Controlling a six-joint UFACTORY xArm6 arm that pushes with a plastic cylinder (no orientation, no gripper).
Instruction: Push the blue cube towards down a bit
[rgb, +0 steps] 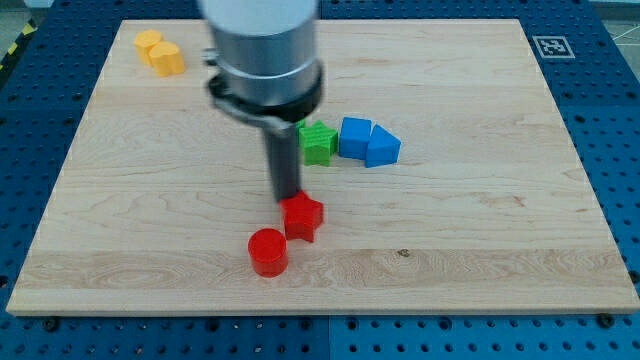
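Note:
The blue cube (354, 137) sits on the wooden board right of centre, touching a green block (319, 143) on its left and a blue wedge-shaped block (383, 148) on its right. My tip (287, 195) is at the lower end of the dark rod, below and left of the blue cube, just above the top edge of a red star-shaped block (303, 218). A red cylinder (268, 251) lies below and left of that red block.
Two yellow-orange blocks (160, 51) sit near the board's top left corner. The arm's grey body (262, 50) hangs over the board's upper middle. A fiducial tag (552, 46) marks the top right corner. The board lies on a blue perforated table (610, 120).

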